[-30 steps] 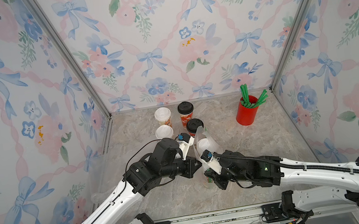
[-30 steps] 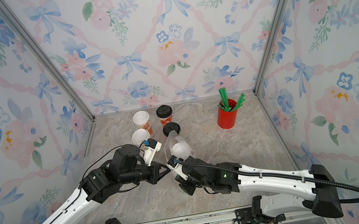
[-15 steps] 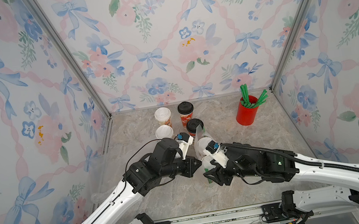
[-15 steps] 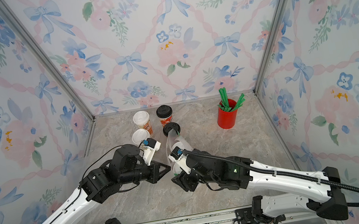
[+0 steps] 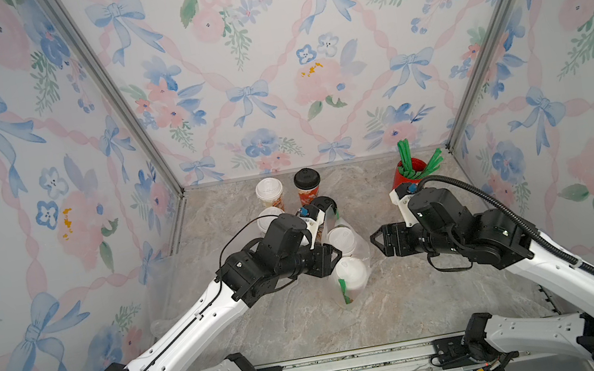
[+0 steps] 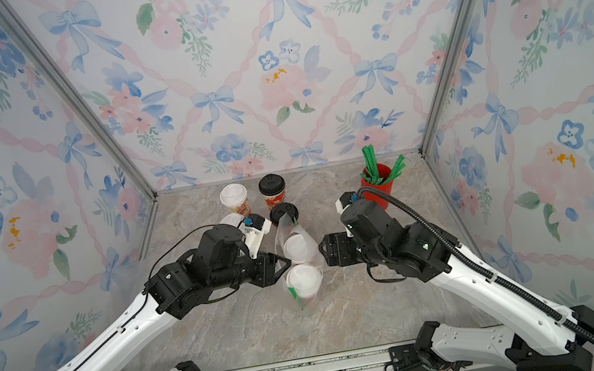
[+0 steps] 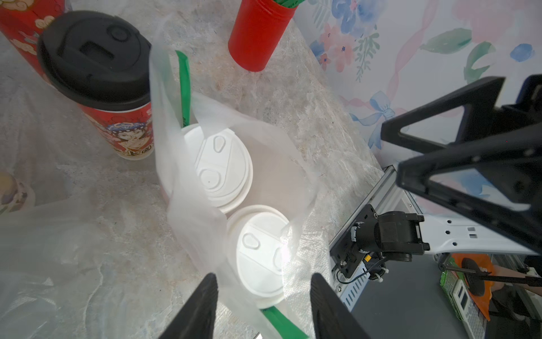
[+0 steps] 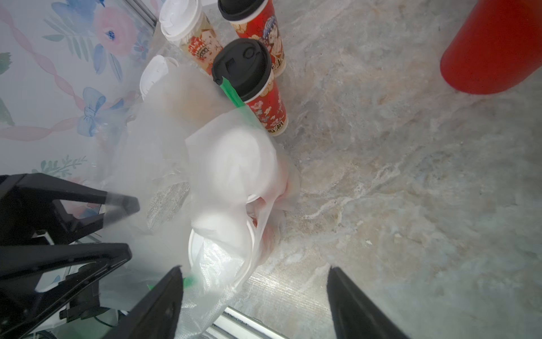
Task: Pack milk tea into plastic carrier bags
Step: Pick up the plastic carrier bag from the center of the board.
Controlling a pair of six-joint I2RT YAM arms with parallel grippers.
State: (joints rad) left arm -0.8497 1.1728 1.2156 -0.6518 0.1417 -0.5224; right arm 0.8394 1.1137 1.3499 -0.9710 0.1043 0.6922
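**Two cups bagged, both grippers open**

Your left gripper [image 6: 287, 263] has its jaws apart, with plastic of the bag [image 6: 284, 233] between them. Your right gripper [image 6: 321, 249] stands spread wide just beside the bag, holding nothing. Inside the upright bag sit two white-lidded cups [image 6: 297, 245], side by side, with green straws [image 6: 294, 295]. Four more cups [image 6: 272, 186] stand behind it on the table [image 6: 348, 308], a red straw cup [image 6: 377, 177] at back right.

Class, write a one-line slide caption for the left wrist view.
Clear carrier bag holding two white-lidded cups, framed by the open left gripper; a black-lidded red cup stands beside it.
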